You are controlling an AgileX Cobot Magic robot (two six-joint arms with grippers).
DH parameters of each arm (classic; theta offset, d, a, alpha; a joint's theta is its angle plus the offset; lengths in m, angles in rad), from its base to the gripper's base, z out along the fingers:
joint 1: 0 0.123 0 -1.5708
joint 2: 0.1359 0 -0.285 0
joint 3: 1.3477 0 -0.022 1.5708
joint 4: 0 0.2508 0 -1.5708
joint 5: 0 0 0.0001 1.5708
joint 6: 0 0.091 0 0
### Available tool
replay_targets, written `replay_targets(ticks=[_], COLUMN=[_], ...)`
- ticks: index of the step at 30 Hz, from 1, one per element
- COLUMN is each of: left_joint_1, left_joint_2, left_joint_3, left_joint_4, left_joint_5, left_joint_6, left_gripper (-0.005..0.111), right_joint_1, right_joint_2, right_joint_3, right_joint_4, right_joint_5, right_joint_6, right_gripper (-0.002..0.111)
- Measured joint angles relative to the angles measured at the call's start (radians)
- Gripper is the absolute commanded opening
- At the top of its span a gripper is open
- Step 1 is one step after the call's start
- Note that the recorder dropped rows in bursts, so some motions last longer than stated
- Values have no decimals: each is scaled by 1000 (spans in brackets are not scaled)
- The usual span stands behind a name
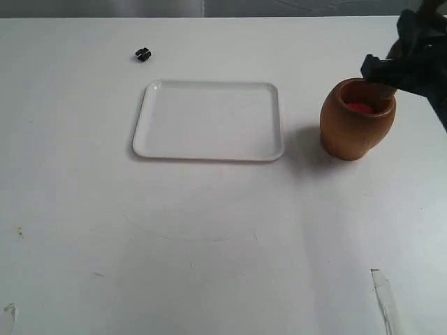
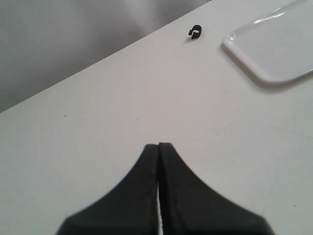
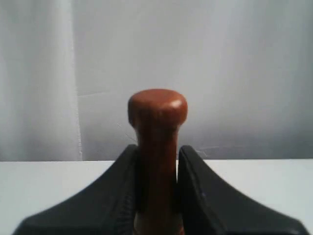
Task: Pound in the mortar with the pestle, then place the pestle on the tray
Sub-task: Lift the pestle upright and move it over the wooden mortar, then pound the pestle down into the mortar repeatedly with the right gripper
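Note:
The light brown wooden mortar (image 1: 357, 120) stands on the white table right of the white tray (image 1: 208, 120), with red stuff showing inside. My right gripper (image 1: 388, 72) hovers at the mortar's far right rim. In the right wrist view this gripper (image 3: 157, 154) is shut on the handle of the reddish-brown pestle (image 3: 157, 115), whose knob sticks up past the fingers. The pestle's thick end is hidden. My left gripper (image 2: 159, 145) is shut and holds nothing, well above bare table; the exterior view does not show it.
A small black clip (image 1: 143, 54) lies on the table behind the tray's left corner; the same black clip (image 2: 195, 32) shows in the left wrist view beside the tray's corner (image 2: 254, 66). A strip of clear tape (image 1: 384, 296) lies at the front right.

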State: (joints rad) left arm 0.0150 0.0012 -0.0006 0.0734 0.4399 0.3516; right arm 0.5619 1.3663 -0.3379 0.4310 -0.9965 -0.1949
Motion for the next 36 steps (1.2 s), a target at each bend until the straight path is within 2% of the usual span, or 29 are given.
replay_targets(ticks=[4,12,18,24,26,32,36], left_joint_1=[0,0,0,0,0,0,0], left_joint_2=[0,0,0,0,0,0,0], left_joint_3=[0,0,0,0,0,0,0], left_joint_4=[0,0,0,0,0,0,0], left_joint_5=[0,0,0,0,0,0,0], left_joint_6=[0,0,0,0,0,0,0], left_gripper=[0,0,0,0,0,0,0], right_joint_1=[-50,-62,-62,-62,-62,-62,-62], right_joint_2=[78,217,323,489,517,450,273], right_joint_3=[3,-55,-86,-98,-111,-99,-71], right_joint_4=[-36,-163,-172,-154,-155,-155,-170], right_joint_5=[-49,-112,-155,-301,-301,-275,-214], right_joint_6=[78,107,77,154,162,137,124], right_gripper=[0,0,0,0,0,0,0])
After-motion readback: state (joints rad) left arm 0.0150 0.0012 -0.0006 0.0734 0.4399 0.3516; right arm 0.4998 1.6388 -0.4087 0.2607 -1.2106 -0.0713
